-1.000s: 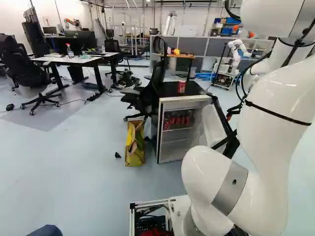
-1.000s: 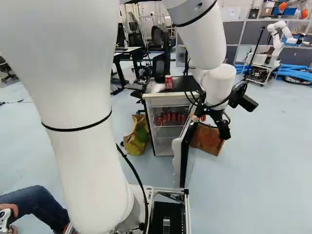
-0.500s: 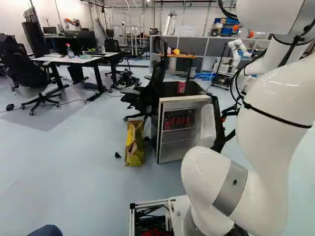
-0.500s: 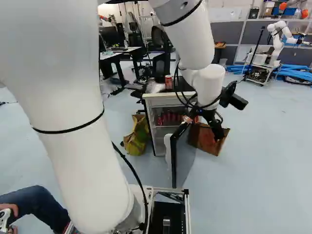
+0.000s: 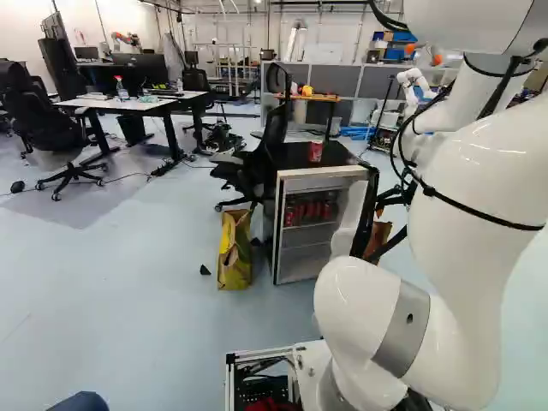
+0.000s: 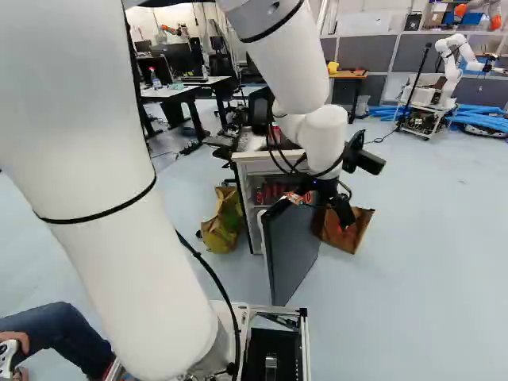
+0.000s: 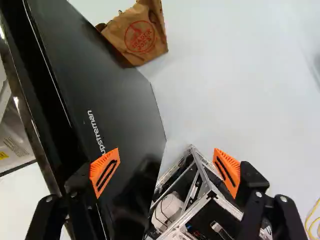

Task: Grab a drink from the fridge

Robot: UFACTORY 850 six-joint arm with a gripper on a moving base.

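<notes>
End effector (image 6: 321, 211) spread wide, one finger beside dark fridge door (image 6: 290, 250), contact unclear

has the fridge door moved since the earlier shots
Yes, the fridge door has swung partway toward closing, its free edge shifting left against the fridge body in the right base view.

pale blue floor (image 5: 137, 282) | white wall (image 5: 342, 44) | grey partitions (image 6: 377, 52) | white-topped desk (image 5: 96, 103), black office chair (image 5: 36, 120) beside it

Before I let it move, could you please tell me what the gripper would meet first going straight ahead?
Probably the open fridge door: its dark face lies ahead of one side of the gripper, though the depth between them is unclear.
</notes>
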